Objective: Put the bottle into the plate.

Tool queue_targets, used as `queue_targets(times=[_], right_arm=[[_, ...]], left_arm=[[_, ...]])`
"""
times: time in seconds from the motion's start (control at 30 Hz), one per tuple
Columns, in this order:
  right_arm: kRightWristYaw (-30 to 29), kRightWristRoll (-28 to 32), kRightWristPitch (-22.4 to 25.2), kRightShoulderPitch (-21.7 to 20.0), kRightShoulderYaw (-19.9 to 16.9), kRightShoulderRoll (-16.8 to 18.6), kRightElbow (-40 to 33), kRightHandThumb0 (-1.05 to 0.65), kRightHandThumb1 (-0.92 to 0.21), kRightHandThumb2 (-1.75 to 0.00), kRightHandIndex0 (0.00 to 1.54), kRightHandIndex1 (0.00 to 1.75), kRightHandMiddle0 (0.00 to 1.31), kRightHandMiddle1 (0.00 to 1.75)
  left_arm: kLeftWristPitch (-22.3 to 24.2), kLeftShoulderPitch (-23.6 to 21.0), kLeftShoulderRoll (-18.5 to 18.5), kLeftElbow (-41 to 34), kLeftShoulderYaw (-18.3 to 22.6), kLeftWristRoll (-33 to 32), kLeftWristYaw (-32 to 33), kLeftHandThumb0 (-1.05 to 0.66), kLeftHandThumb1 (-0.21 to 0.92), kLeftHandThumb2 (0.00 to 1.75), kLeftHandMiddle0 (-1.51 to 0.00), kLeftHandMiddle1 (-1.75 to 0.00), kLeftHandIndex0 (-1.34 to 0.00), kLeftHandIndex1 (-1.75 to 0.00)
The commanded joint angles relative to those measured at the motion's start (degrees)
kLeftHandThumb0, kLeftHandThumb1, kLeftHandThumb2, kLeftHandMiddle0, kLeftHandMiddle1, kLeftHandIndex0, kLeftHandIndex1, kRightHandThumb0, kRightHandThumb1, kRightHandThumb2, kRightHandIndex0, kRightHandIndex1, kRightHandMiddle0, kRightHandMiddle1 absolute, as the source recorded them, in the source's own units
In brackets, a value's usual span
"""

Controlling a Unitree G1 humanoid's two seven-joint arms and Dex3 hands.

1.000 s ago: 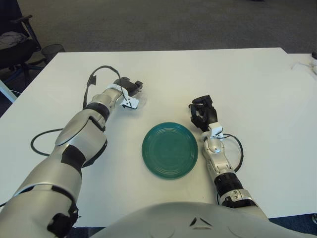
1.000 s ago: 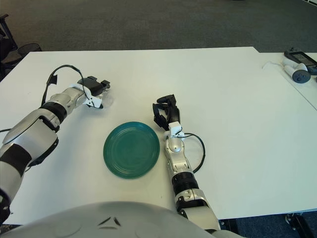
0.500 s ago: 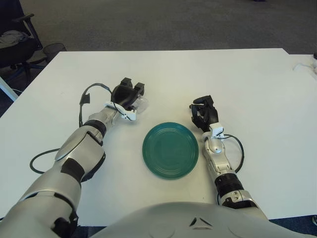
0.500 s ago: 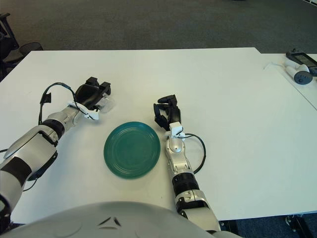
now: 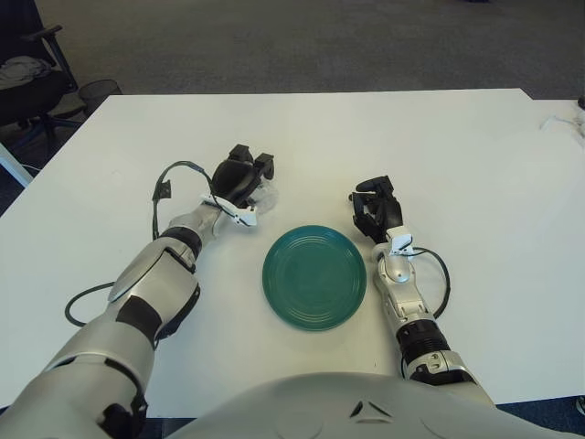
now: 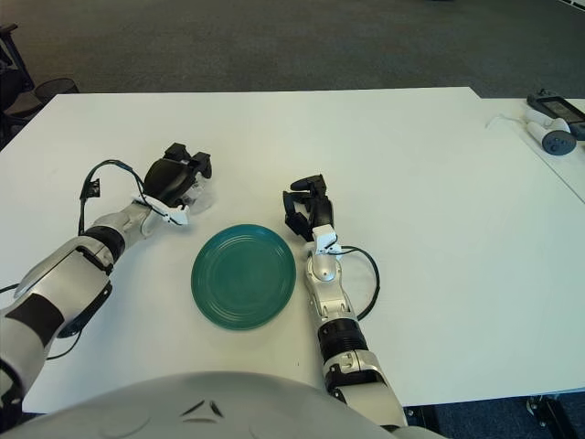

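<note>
Movement in the left eye view is all on the robot's left side: the left hand (image 5: pixel 239 176), which a second ago lay flatter and nearer the left edge of the tabletop (image 5: pixel 475 146), has swung in and turned upright over the clear bottle (image 5: pixel 262 194), its dark fingers now curled down around it. The bottle is a pale, see-through shape on the tabletop just beyond the far-left rim of the green plate (image 5: pixel 314 278), near it but not inside it. Whether the fingers truly pinch the bottle or only cage it cannot be told. The right hand (image 5: pixel 376 209) rests with curled fingers holding nothing, just off the plate's far-right rim, unchanged. In the right eye view the same shift shows: the left hand (image 6: pixel 176 174) has drawn closer to the plate (image 6: pixel 243 276) and covers the bottle (image 6: pixel 200 194), which peeks out on the hand's plate side. The right hand (image 6: pixel 307 209) sits parked as before; a controller (image 6: pixel 551 138) lies by the far right edge. In my judgement the grasp is just closing, so lifting and carrying to the plate remain.
</note>
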Motion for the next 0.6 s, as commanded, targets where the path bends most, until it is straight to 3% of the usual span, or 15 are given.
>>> queue_targets(times=[0.0,0.13,0.27,0.57], right_arm=[[0.4,0.6,5.2,4.7,-0.1,1.1,3.6,-0.34,-0.92,-0.52,0.28,1.27,0.19,1.75],[0.6,0.8,5.3,4.7,-0.2,0.9,3.5,-0.34,-0.92,-0.52,0.27,1.28,0.19,1.75],[0.8,0.4,5.3,4.8,-0.1,0.5,3.3,-0.34,-0.92,-0.52,0.26,1.28,0.19,1.75],[0.3,0.4,5.3,4.7,-0.3,0.8,3.3,-0.35,-0.92,-0.51,0.25,1.27,0.19,1.75]], left_arm=[[-0.5,0.5,0.1,0.6,0.8,-0.5,0.7,-0.01,-0.01,1.7,-0.85,-1.75,-0.64,-1.73],[-2.6,-0.6,0.4,-0.3,1.6,-0.9,1.6,-0.01,-0.02,1.7,-0.85,-1.75,-0.64,-1.74],[-10.5,-4.5,1.0,-4.8,2.1,-0.1,8.2,0.0,0.06,1.62,-0.8,-1.75,-0.58,-1.75],[-17.2,-9.3,2.7,-10.4,1.6,2.7,13.4,0.0,0.13,1.54,-0.75,-1.73,-0.52,-1.75]])
